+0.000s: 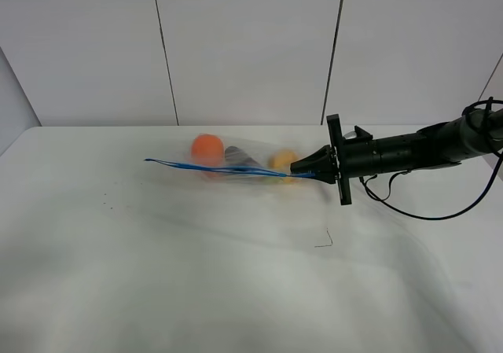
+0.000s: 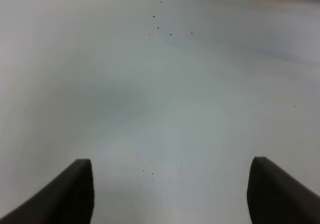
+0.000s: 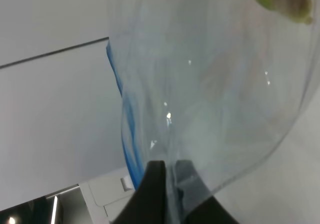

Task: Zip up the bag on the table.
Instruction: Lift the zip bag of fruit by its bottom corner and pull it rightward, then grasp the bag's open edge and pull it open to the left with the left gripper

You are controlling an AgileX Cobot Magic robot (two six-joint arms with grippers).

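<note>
White table [image 1: 157, 274] on my feed: bag [image 1: 236, 158] sits far-centre, my right gripper [image 1: 299, 170] pinched tight on the right end of its zipper strip [image 1: 212, 167]. Left gripper [image 2: 171, 184] gapes wide over the table, holding nothing.

A: The bag [image 3: 225, 109]? Clear plastic film, glossy and crinkled (tiny glints on it), with a blue plastic zipper strip [image 1: 220, 169].
B: The table [image 1: 157, 274] looks smooth, matte white; the right gripper [image 1: 295, 172] is matte black.
</note>
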